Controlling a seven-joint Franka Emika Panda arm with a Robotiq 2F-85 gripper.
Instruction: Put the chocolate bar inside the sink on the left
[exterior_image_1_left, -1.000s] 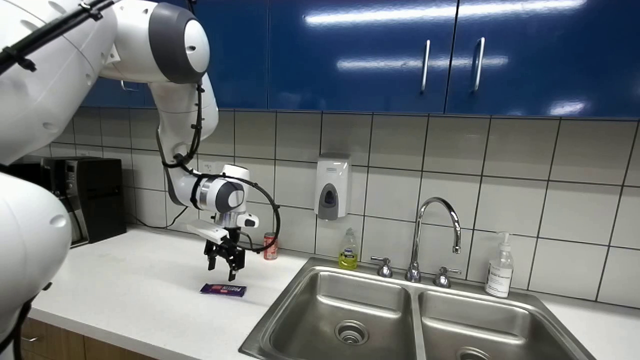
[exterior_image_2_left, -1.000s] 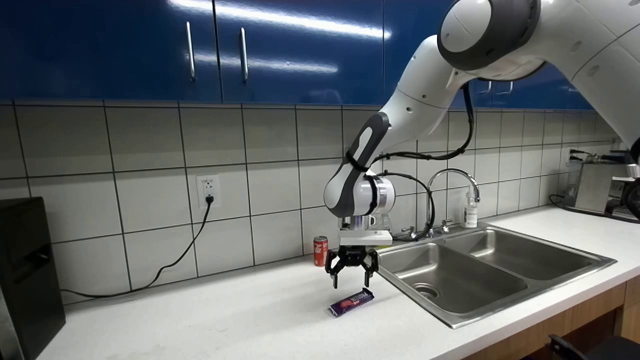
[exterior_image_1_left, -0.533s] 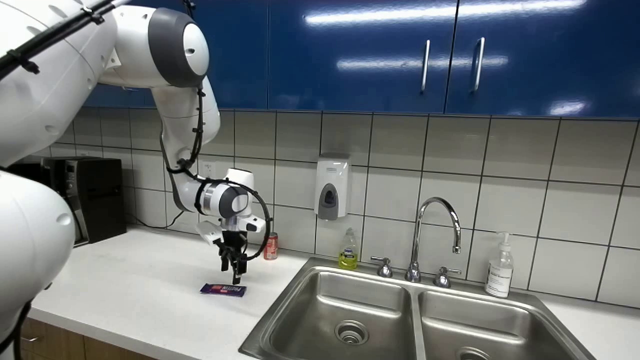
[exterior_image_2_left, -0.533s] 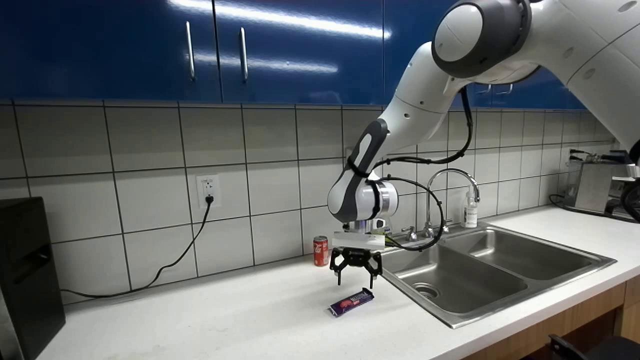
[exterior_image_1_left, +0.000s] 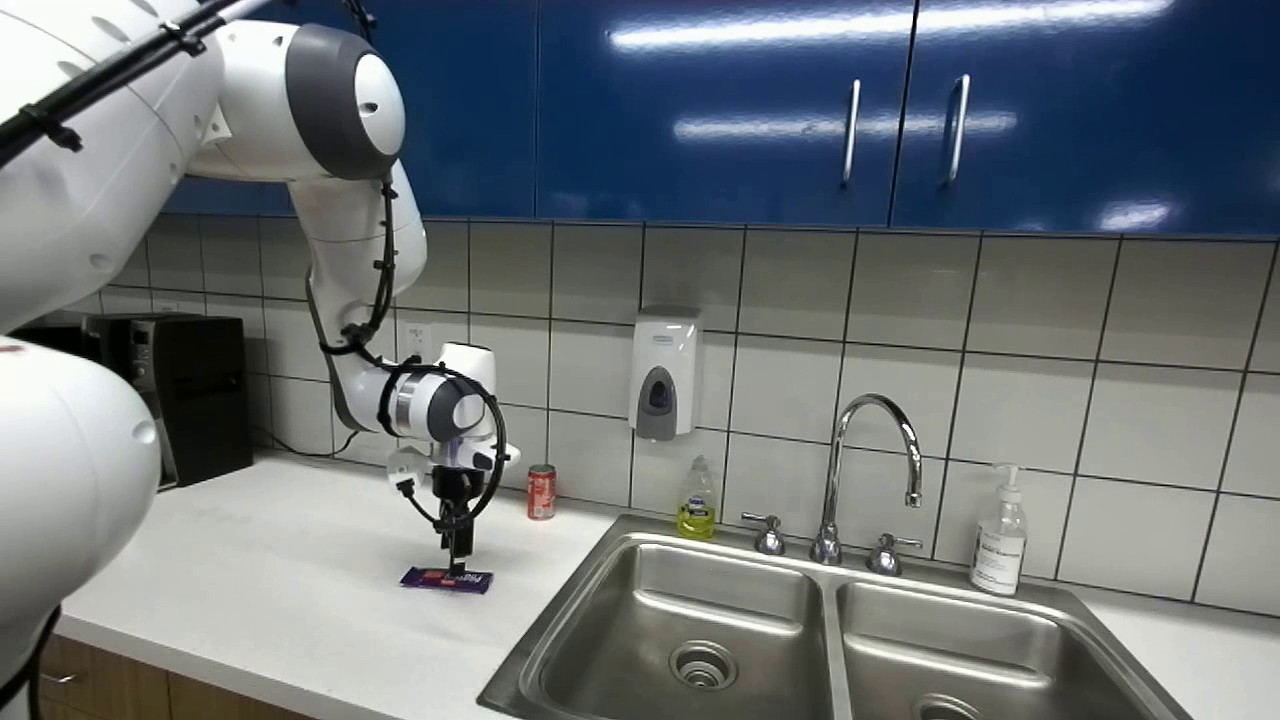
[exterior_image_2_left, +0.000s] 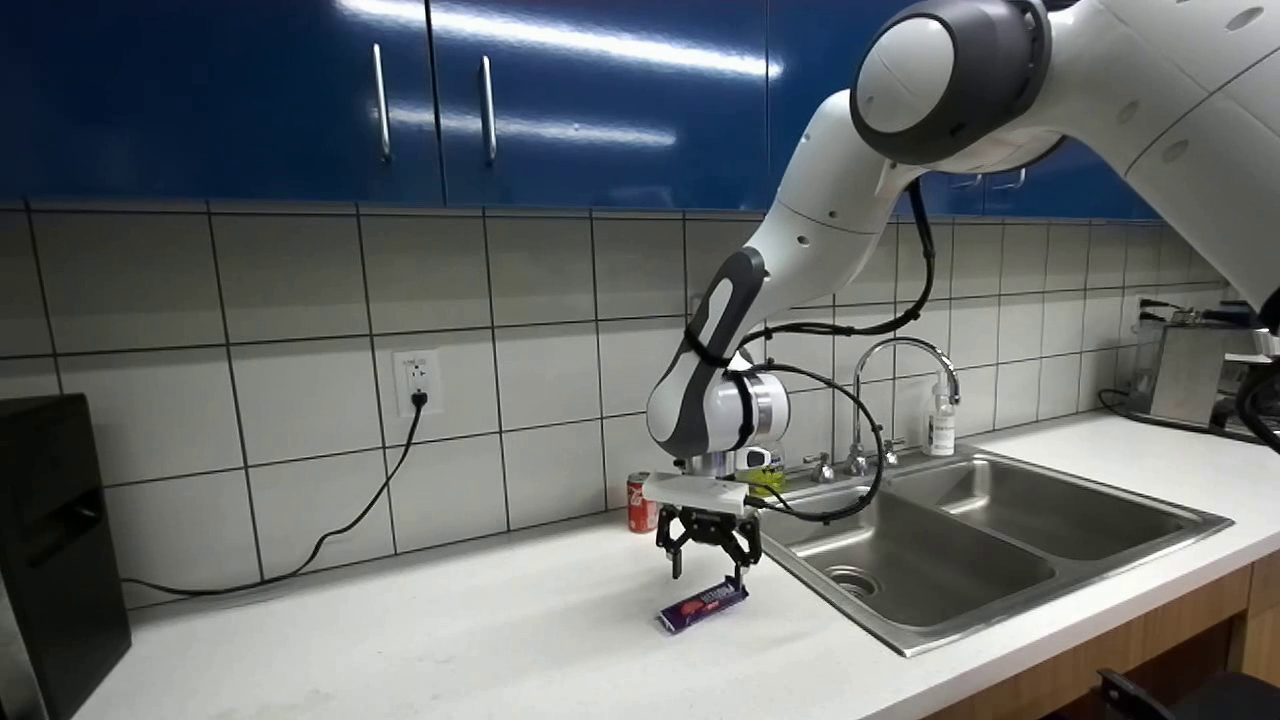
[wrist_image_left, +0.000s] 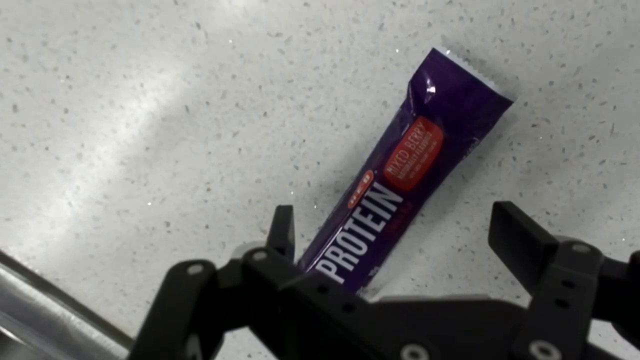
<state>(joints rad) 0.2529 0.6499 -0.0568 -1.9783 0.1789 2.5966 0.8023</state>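
Between sink rim (exterior_image_1_left: 562, 612) and protein bar (wrist_image_left: 402, 172) lies open counter (exterior_image_1_left: 530, 562)

Blue cabinets (exterior_image_1_left: 720, 175), streaked with reflected light (exterior_image_1_left: 850, 26), hang above pale tiles (exterior_image_1_left: 598, 368) and a white counter (exterior_image_1_left: 270, 590).

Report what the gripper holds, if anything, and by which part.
Nothing: the gripper is open, and the mixed berry protein bar lies on the counter.

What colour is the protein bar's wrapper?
Mostly dark purple, printed with red and white; the protein bar shows best in the wrist view.
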